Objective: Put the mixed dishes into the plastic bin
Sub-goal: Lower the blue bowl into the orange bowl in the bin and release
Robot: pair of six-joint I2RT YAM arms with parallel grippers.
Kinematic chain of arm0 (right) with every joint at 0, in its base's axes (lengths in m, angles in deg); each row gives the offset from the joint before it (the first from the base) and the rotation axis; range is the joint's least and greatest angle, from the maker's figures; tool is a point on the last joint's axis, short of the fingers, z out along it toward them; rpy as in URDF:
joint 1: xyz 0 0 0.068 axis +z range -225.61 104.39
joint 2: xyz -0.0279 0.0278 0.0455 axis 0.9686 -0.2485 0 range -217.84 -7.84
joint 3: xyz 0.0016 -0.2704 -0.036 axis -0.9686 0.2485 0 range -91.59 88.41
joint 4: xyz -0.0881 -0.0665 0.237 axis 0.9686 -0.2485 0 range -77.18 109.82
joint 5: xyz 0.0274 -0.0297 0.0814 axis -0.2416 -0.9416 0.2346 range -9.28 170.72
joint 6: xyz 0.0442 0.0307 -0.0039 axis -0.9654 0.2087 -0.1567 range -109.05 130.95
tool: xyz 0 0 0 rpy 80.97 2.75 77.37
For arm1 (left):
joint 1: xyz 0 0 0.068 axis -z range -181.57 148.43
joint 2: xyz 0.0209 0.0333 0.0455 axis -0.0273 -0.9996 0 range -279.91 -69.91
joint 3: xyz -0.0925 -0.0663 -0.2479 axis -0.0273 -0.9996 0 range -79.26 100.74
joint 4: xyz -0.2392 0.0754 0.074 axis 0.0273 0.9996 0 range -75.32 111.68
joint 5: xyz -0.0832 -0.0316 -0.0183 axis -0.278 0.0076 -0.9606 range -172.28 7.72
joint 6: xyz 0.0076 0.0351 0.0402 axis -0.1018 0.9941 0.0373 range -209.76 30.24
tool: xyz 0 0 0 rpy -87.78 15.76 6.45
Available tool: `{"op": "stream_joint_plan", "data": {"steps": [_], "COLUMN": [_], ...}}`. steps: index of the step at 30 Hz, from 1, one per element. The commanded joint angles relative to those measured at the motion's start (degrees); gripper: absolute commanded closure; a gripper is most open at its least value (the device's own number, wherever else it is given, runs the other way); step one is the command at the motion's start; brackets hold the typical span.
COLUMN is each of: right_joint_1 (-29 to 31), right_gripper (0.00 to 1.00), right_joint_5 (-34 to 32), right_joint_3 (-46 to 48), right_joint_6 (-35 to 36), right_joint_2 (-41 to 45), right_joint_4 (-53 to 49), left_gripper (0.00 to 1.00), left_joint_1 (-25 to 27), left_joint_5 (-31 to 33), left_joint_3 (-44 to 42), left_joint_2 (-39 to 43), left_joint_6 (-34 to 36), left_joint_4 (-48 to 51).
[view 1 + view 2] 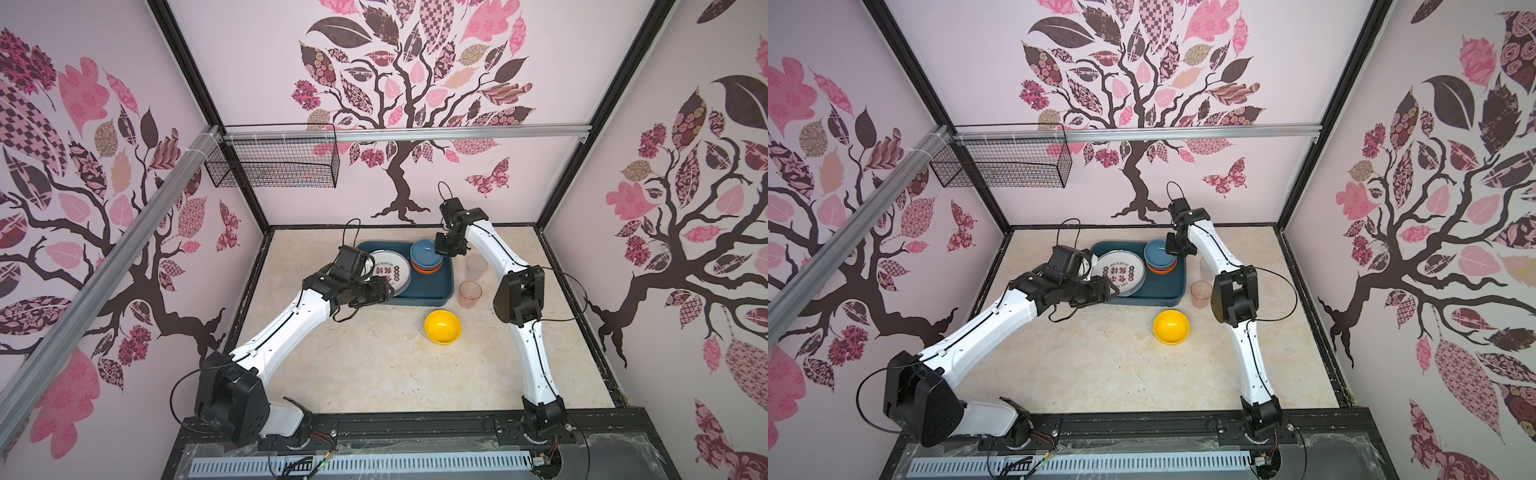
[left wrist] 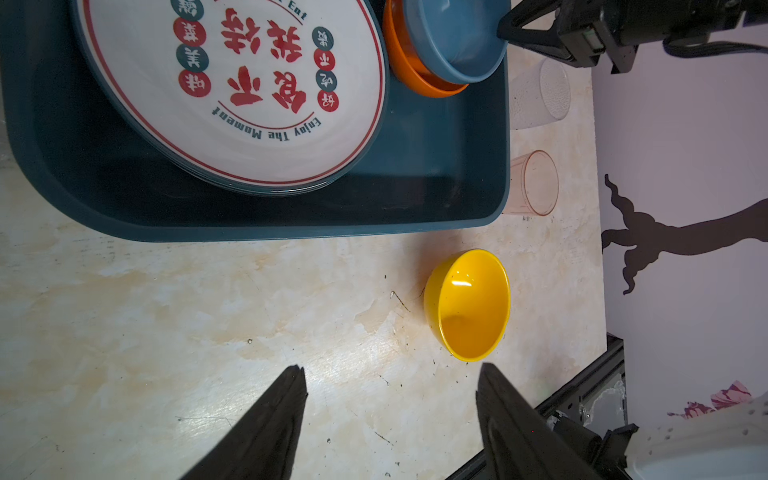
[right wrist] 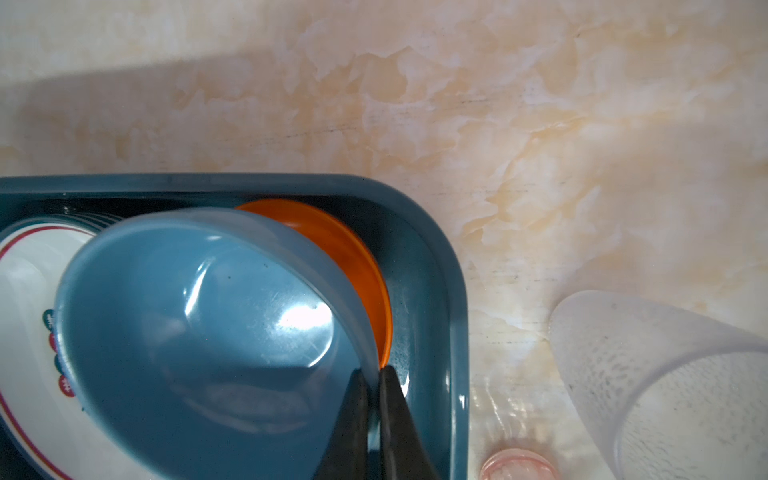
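1. The right end effector is pinching the rim of the blue bowl, jaws narrow, one finger inside the wall.
2. The blue bowl is resting tilted in the orange bowl under that end effector, inside the plastic bin.
3. The left end effector is hovering wide and empty over the desk.
4. The yellow bowl is sitting just ahead of its fingertips, with the bin beyond.

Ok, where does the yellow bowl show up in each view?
Top view: yellow bowl on the table, just in front of the teal bin's right end.
Top view: same spot.
Left wrist: ahead of the open left end effector, outside the bin wall.
Right wrist: not in it.
Shared landmark: the teal bin, in all four.
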Motion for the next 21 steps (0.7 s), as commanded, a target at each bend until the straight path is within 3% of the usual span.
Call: {"op": "stream_joint_plan", "data": {"steps": [1,9,15,21], "right_joint_1": [-0.1,0.0,0.0,0.0], "right_gripper": [0.9,0.9,0.74,0.68], "right_joint_5": [-0.4,-0.5,-0.6,-1.4], "right_joint_3": [-2.8,-2.6,-2.1,-1.8], "right_joint_6": [0.4,0.6,-0.1,-0.6], "right_joint_2": [-4.1,-4.5,-4.1,-0.9], "right_joint_4": [-1.3,-1.8,-1.3,-0.9], "left_gripper": [0.32,0.32,0.32,0.32], "left_joint_1": [-0.3,-0.3,-0.3,-0.3], "left_joint_5": [-0.3,-0.4,-0.5,-0.6], "left_joint_3": [-1.5,-2.0,-2.2,-2.6], "left_joint_2": [0.4,0.6,0.6,0.9], "left_joint_6": [-0.3,-0.4,-0.5,-0.5], "left_joint_4": [-1.0,-1.0,-1.1,-1.2]}}
